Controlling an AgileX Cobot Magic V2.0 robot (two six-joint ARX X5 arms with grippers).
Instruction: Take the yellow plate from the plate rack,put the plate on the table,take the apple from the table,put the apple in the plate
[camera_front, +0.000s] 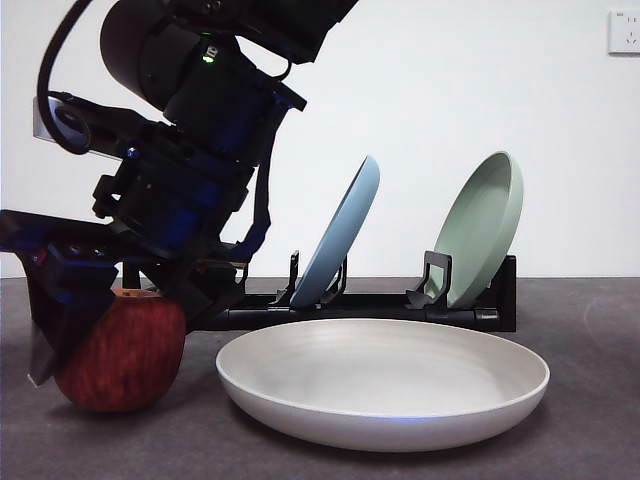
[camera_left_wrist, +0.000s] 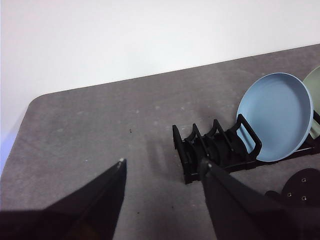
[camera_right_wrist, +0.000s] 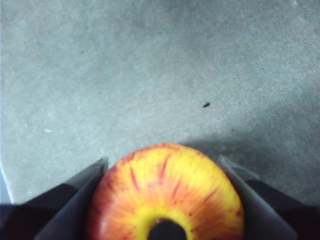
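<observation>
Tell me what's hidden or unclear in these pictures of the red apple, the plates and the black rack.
- Front view: the arm covers the squat red apple's top and the black slotted plate rack's left end.
- Right wrist view: the apple's lower part is cut off; whether the right gripper touches it is unclear.
- Left wrist view: the pale green plate is cropped.

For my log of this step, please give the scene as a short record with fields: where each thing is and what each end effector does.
yellow plate: flat on the table, empty
apple: on the table, beside the plate
right end effector: one jaw on each side of the apple; grip not certain
left end effector: open, holds nothing
plate rack: holds blue plate and pale green plate
</observation>
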